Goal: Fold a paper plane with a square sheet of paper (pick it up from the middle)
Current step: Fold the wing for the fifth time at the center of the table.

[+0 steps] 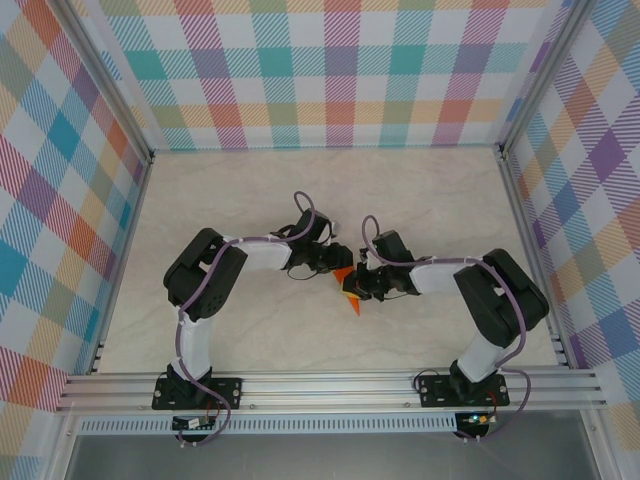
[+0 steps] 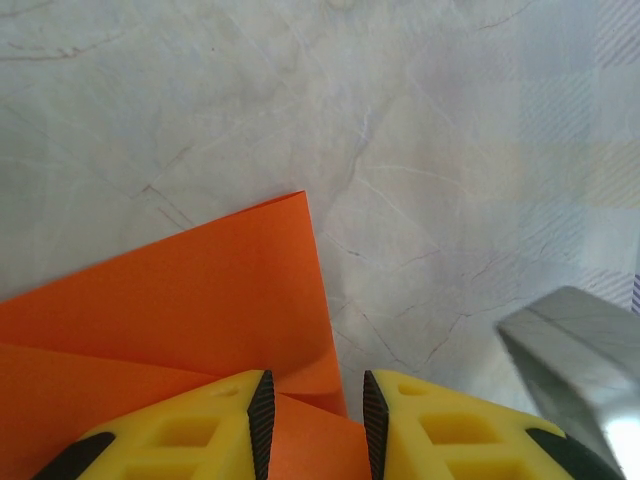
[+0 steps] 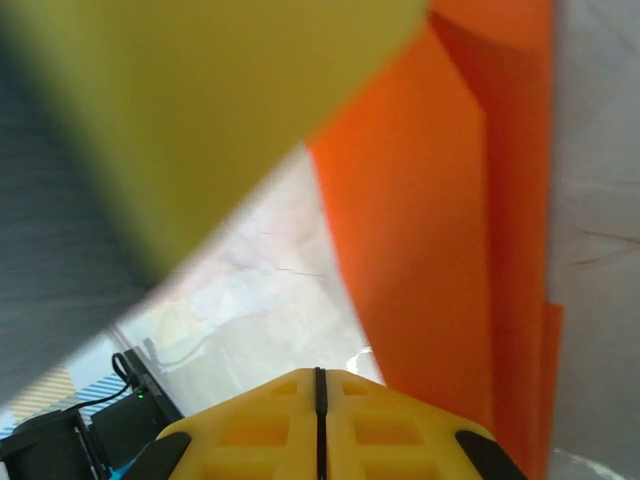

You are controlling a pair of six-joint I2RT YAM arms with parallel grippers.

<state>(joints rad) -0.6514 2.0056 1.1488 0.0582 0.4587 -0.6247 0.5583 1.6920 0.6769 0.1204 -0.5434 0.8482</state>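
- We see one paper (image 1: 351,291) at the centre of the top view, between two grippers. It is thin, bright orange and creased into angled flaps.
- The left gripper (image 2: 315,405) has yellow latticed plastic fingers with black ribbed pads (image 2: 262,420). Its jaws are part spread, and a folded flap of the paper lies in the gap.
- The right gripper (image 3: 318,385) has the same yellow fingers, pressed together. The paper runs past on their right, and we cannot tell whether they pinch it.
- The table (image 1: 250,200) is pale, matte and marble-veined.
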